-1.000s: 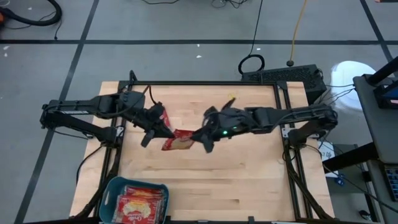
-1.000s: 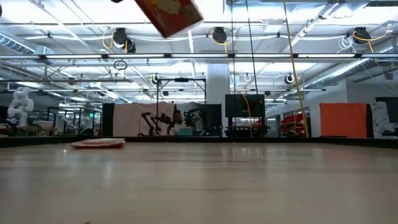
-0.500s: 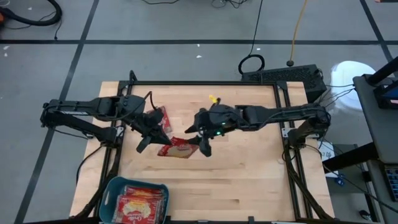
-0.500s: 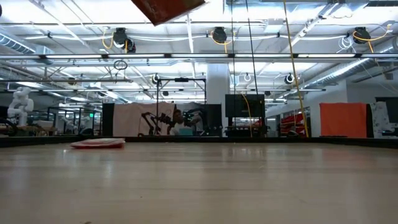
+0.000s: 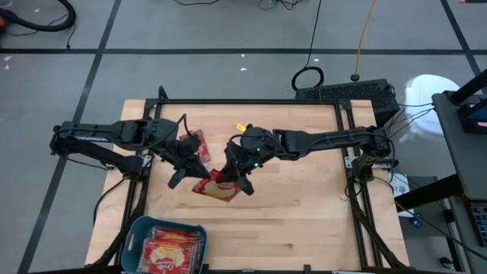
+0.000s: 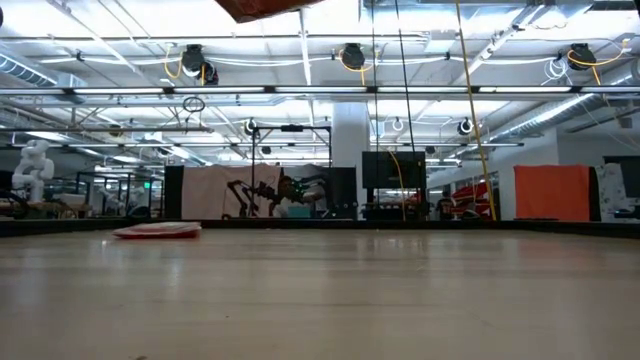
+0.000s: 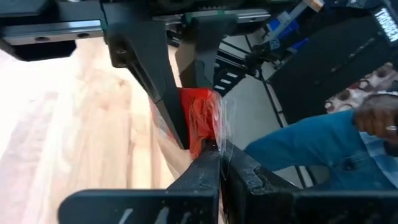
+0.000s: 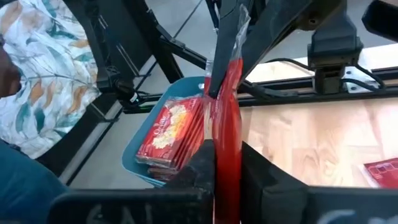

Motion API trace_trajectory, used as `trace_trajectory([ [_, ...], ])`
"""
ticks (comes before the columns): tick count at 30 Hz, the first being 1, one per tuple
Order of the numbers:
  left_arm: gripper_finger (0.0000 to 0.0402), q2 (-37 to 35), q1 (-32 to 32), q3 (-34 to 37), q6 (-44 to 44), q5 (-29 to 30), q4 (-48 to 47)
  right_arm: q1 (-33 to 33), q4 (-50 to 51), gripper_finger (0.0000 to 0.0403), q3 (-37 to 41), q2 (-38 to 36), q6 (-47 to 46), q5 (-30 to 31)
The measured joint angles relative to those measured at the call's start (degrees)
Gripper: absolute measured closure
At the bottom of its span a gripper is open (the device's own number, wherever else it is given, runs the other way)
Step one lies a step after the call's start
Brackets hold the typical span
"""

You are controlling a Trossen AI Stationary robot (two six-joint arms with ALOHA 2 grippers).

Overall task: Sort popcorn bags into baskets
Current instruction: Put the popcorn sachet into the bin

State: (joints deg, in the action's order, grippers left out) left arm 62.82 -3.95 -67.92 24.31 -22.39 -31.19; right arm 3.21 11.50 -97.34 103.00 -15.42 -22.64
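Pale wooden table (image 5: 304, 221) under both arms. Held aloft above its middle: 1 red, glossy popcorn bag (image 5: 214, 185), pinched close together by left gripper (image 5: 199, 164) and right gripper (image 5: 232, 179), both clamped tight. More red packets (image 8: 171, 134) in teal basket (image 5: 135, 242) at the near-left corner; lettering unreadable.

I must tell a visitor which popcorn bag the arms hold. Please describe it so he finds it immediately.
Look above the middle of the wooden table. There the left gripper and right gripper both pinch one red popcorn bag. Unlike the others, it hangs in the air.
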Motion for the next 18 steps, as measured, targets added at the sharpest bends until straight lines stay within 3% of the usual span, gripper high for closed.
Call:
trace_trajectory([
  [4,0.0398,-0.02,0.0,0.0,0.03,2.89,1.6,-0.31,1.0,0.0372,0.0,-0.5,-0.51,-0.31],
  [7,0.0384,-0.14,0.02,0.0,0.88,6.19,3.95,-0.73,2.39,0.0385,0.0,-1.31,-0.94,-0.3],
  [18,0.0276,-0.18,0.09,-0.11,3.43,17.73,8.19,-2.93,10.13,0.0386,0.17,-1.78,-2.28,-0.04],
])
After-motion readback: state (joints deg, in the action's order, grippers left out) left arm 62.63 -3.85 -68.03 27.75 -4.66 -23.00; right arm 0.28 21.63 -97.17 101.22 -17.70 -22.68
